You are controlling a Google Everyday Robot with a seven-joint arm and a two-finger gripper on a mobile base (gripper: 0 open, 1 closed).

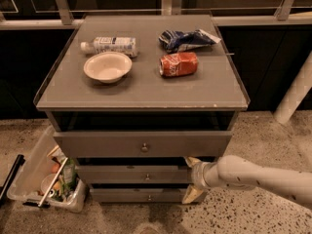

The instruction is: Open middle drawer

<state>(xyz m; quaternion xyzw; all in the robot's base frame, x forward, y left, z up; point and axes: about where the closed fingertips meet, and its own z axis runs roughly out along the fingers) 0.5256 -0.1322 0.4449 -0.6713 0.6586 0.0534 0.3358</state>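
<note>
A white arm [263,179] reaches in from the right, low in front of the cabinet [146,89]. The gripper [193,178] sits at the right end of the cabinet's middle drawer [122,174]. It is spread wide: one finger [191,161] points in above that drawer's front and the other below it, near the cabinet's lower right corner. It holds nothing, and whether either finger touches the front cannot be told.

The middle drawer is the second of three grey fronts, with a small round knob [147,176] at its centre, well to the left of the gripper. Under it is the slim bottom drawer [122,195], and above it the taller top drawer [107,144]. A dark gap shows above each front.

On the floor against the cabinet's left side stands a clear plastic bin [29,179] filled with mixed items.

On the cabinet's top, a pale bowl [107,66] stands left of centre and a dented red can [179,64] lies on its side right of centre. Farther back, a plastic bottle [111,45] lies just behind the bowl and a crumpled blue bag [185,39] just behind the can.

A white post [295,94] leans beyond the cabinet's right side.
</note>
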